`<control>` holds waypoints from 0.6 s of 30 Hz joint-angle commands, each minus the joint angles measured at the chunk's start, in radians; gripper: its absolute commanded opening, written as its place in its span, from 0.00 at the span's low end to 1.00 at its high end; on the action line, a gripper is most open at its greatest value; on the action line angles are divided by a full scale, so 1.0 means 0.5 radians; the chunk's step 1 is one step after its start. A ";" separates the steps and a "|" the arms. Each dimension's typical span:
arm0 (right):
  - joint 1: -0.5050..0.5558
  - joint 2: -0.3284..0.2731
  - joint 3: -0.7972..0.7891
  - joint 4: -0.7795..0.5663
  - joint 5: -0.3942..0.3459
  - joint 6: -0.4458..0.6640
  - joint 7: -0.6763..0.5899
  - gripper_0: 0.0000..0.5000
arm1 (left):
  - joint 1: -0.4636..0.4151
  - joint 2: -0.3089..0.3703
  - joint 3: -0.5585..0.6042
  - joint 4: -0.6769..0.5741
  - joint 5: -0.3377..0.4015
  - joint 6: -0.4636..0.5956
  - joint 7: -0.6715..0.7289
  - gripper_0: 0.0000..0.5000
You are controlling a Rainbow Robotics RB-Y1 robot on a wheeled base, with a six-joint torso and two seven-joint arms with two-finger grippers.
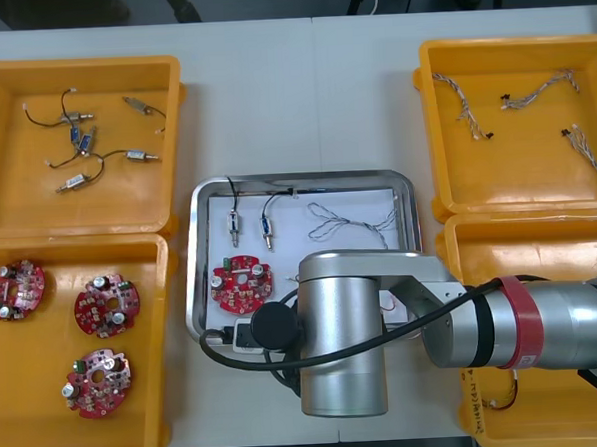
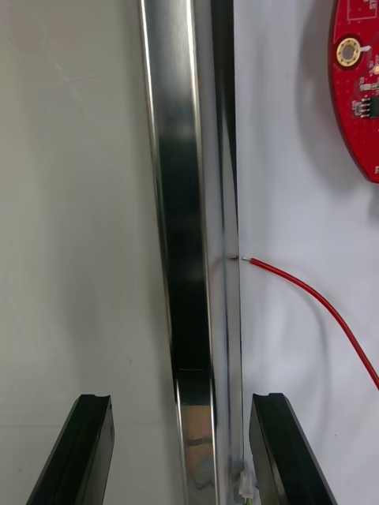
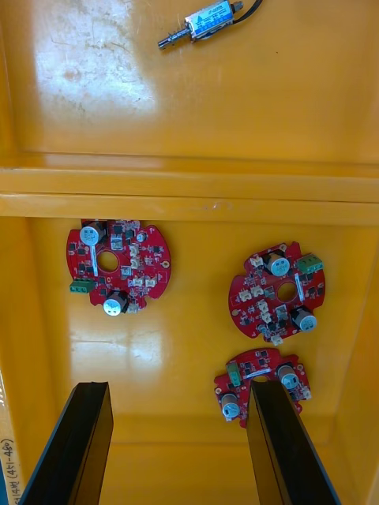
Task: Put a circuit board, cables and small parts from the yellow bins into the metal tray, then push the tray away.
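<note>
The metal tray (image 1: 193,279) lies mid-table, white inside. It holds a red circuit board (image 1: 242,285), two small metal parts (image 1: 234,225) on black leads and a twisted blue and white cable (image 1: 353,221). My right arm (image 1: 344,331) covers the tray's near side. In the right wrist view my right gripper (image 2: 181,401) is open, one finger outside the tray's rim (image 2: 178,197) and one inside. A red cable (image 2: 316,296) and the board's edge (image 2: 359,87) lie inside beyond it. My left gripper (image 3: 180,388) hangs open over the bin of boards (image 3: 118,264), holding nothing.
Left far yellow bin (image 1: 75,67) holds several small metal parts. Left near bin (image 1: 149,432) has three boards. Right far bin (image 1: 429,127) holds cables, and the right near bin (image 1: 539,226) sits partly under my right arm. Bare table lies beyond the tray.
</note>
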 commanded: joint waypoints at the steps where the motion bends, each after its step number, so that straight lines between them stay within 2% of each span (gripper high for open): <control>1: -0.060 0.052 0.029 -0.011 0.016 -0.014 0.033 1.00 | 0.043 -0.017 0.062 -0.056 -0.020 0.014 -0.149 1.00; 18: -0.063 0.049 0.029 -0.011 0.043 -0.017 0.027 1.00 | 0.043 -0.017 0.062 -0.056 -0.020 0.014 -0.149 1.00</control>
